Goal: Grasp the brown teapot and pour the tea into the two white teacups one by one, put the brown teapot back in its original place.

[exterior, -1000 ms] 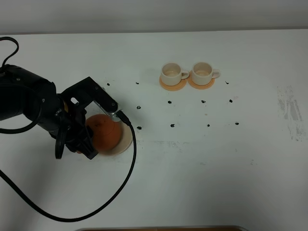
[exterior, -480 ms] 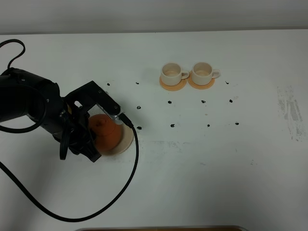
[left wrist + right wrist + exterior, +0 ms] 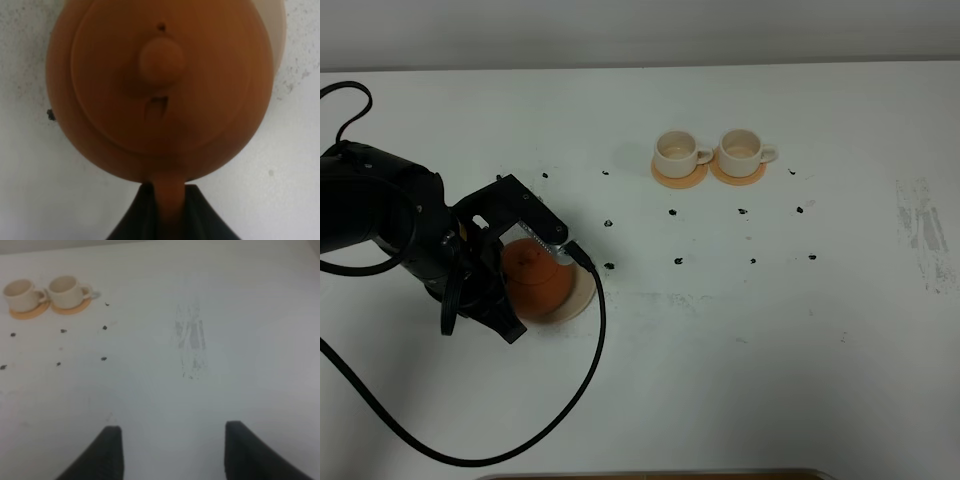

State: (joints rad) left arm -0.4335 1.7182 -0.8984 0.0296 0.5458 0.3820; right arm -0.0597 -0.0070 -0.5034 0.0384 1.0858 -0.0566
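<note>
The brown teapot (image 3: 535,282) is over the pale beige coaster (image 3: 583,292) at the left of the table; I cannot tell if it rests on it. My left gripper (image 3: 498,292) is shut on the teapot's loop handle. In the left wrist view the teapot (image 3: 160,85) fills the frame, lid knob up, its handle between my black fingers (image 3: 135,215), and the coaster's edge (image 3: 278,25) shows beyond it. The two white teacups (image 3: 675,151) (image 3: 740,148) stand side by side on orange coasters at the back middle, also in the right wrist view (image 3: 20,294) (image 3: 65,290). My right gripper (image 3: 167,450) is open and empty.
A black cable (image 3: 592,350) loops from the left arm over the table's front left. Small black marks (image 3: 678,262) dot the table between teapot and cups. A grey scuffed patch (image 3: 922,232) lies at the right.
The left arm and the teapot have barely moved over the beige coaster. The cups have not moved.
</note>
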